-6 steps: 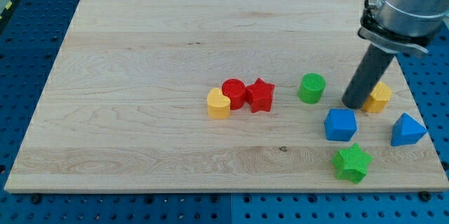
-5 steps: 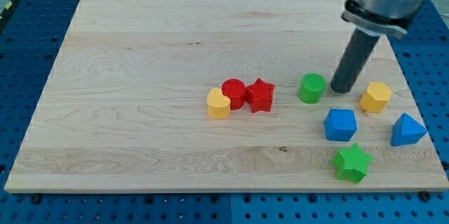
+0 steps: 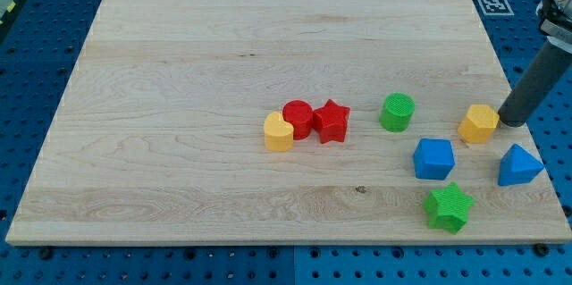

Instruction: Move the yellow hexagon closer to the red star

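Observation:
The yellow hexagon (image 3: 479,123) lies near the board's right edge. The red star (image 3: 332,121) sits at the board's middle, touching a red cylinder (image 3: 297,118) on its left. My tip (image 3: 511,121) is just right of the yellow hexagon, very close to it or touching it. The dark rod rises from the tip to the view's upper right.
A yellow heart (image 3: 278,132) sits left of the red cylinder. A green cylinder (image 3: 397,112) lies between the star and the hexagon. A blue block (image 3: 433,158), a blue triangular block (image 3: 518,165) and a green star (image 3: 448,206) lie below the hexagon. The wooden board (image 3: 179,71) ends just right of the tip.
My tip has moved from left of the yellow hexagon, up near the green cylinder, round to the hexagon's right side. The blocks have stayed put.

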Robot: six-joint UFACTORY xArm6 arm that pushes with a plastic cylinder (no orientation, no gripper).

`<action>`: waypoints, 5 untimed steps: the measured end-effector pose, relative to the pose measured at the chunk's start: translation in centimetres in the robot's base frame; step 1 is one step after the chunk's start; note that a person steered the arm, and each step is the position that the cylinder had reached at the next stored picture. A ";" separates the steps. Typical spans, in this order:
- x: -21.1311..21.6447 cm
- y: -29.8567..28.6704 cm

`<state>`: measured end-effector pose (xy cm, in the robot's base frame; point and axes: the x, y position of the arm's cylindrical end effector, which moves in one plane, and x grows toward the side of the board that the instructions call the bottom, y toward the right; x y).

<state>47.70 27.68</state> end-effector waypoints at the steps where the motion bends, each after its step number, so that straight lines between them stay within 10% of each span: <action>1: 0.0 -1.8; 5: 1.1 -4.2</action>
<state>48.84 23.50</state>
